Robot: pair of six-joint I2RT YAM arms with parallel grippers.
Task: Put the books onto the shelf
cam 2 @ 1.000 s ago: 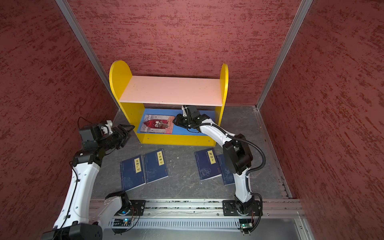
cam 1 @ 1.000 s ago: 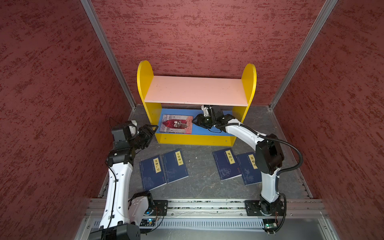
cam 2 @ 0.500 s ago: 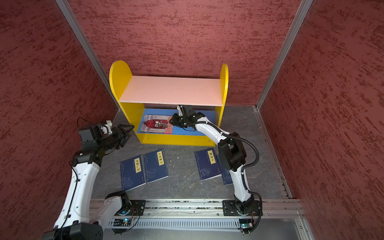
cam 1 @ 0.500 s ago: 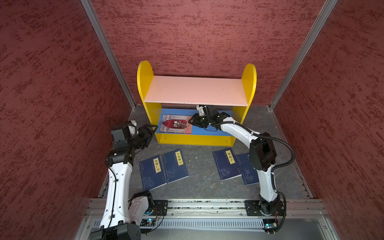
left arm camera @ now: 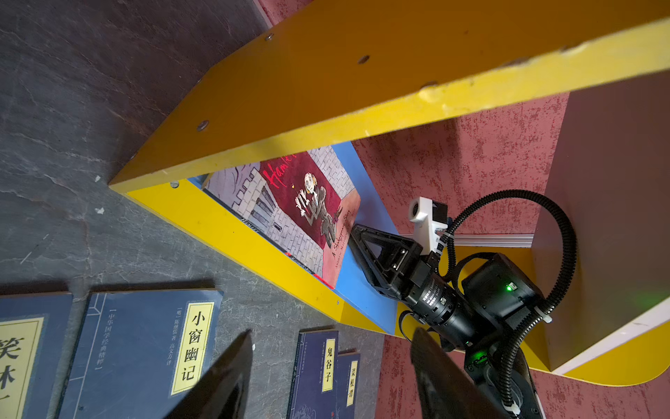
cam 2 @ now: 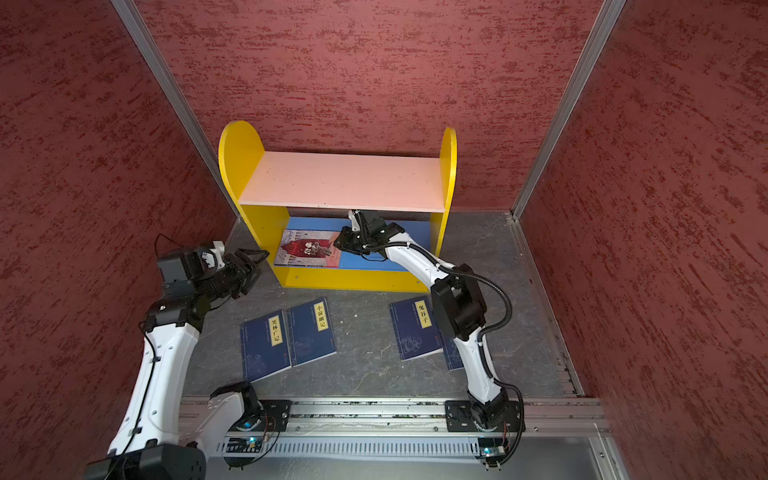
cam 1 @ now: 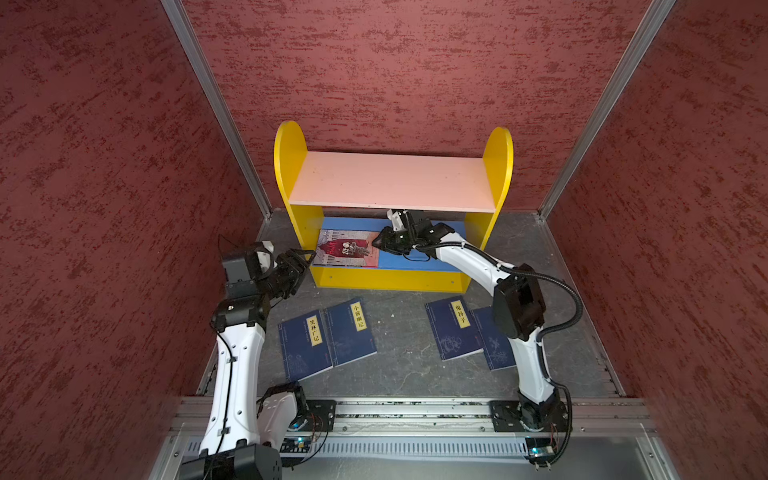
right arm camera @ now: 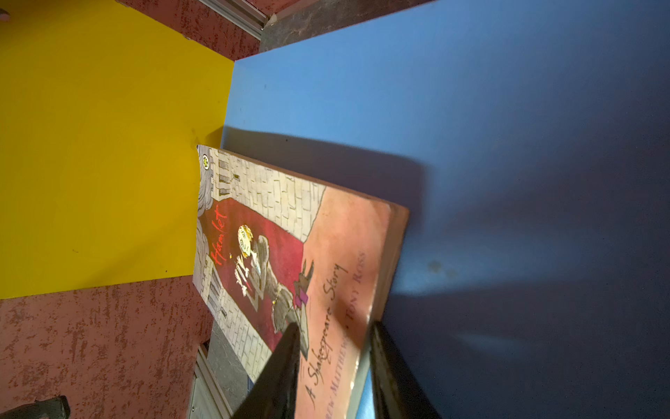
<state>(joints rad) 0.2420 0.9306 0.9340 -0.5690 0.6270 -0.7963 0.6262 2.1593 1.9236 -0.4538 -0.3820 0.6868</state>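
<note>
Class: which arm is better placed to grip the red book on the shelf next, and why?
Right. The right gripper straddles the red book at its edge; the left gripper hangs open outside the shelf, beside its yellow side panel.

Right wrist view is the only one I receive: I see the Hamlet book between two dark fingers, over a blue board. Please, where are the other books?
Observer: Four navy books lie flat on the floor in front of the shelf.
Operator: Do some of them overlap?
Observer: Yes, the two on the right overlap.
Operator: And the left gripper, what is it doing?
Observer: The left gripper hovers beside the shelf's left yellow side panel, jaws open, holding nothing.
</note>
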